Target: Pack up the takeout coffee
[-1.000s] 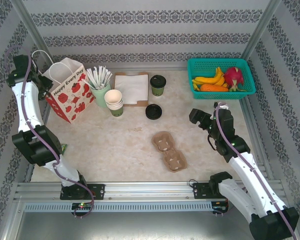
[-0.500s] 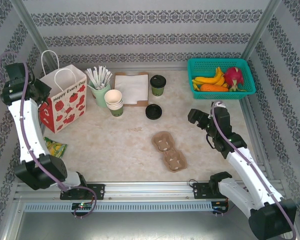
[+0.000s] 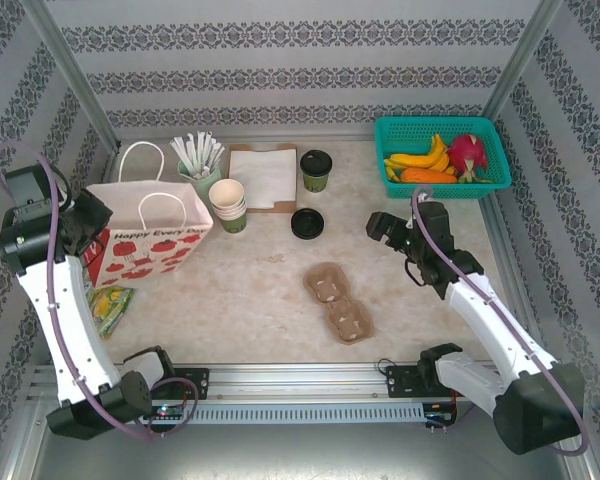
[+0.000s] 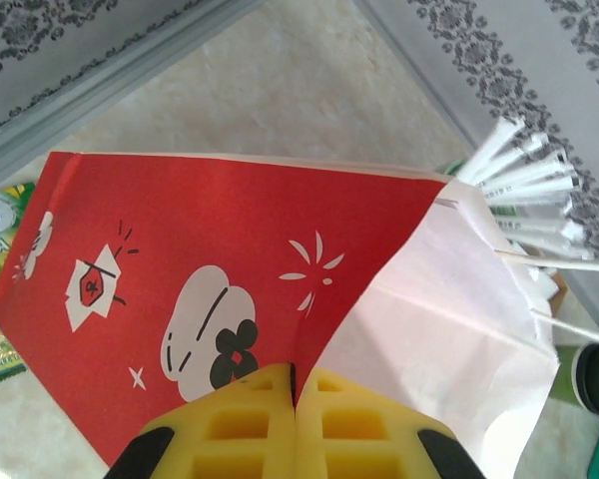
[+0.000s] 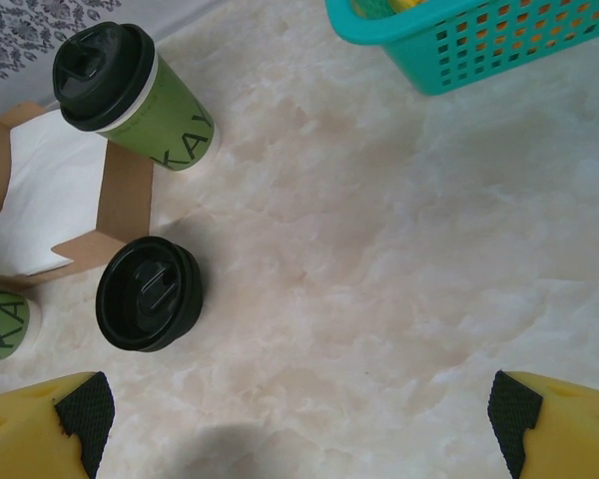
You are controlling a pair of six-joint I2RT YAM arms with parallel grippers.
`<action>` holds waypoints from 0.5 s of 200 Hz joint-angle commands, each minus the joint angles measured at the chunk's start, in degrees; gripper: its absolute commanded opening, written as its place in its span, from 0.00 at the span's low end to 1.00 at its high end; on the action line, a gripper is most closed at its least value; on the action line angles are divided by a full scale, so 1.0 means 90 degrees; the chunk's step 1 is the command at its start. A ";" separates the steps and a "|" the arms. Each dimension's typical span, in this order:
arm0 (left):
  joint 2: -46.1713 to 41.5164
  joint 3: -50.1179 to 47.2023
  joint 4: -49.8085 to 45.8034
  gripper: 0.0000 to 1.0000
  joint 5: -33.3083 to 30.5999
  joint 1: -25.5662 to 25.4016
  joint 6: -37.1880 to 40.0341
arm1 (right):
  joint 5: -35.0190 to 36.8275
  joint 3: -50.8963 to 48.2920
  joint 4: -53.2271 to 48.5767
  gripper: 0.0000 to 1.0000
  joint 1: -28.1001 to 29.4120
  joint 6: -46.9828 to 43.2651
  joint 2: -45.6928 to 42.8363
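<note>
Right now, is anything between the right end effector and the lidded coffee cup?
Nothing directly. Bare tabletop runs from the open right end effector to the lidded coffee cup. The loose black lid lies just left of that line, so a straight approach looks tight on that side.

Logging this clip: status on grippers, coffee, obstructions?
Left gripper shut on bag edge. Right gripper open, empty, short of coffee. Coffee lidded, upright. Loose lid near the approach.

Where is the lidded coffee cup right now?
Top view: the lidded coffee cup stands at the back centre, right of the napkin tray, behind the loose black lid.
</note>
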 commanded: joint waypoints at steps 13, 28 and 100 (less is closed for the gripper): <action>-0.0571 -0.0657 -0.0445 0.00 0.1280 0.0013 -0.0055 | -0.0255 0.0438 -0.0039 0.98 -0.0049 0.0171 0.0327; -0.0734 -0.0960 -0.0560 0.00 0.1488 -0.0122 -0.0248 | -0.0381 0.0583 -0.0141 0.98 -0.0033 0.0224 0.0450; -0.1142 -0.1533 -0.0311 0.00 0.1659 -0.1165 -0.1181 | -0.1120 0.1364 -0.1954 0.98 -0.0025 0.0620 0.0961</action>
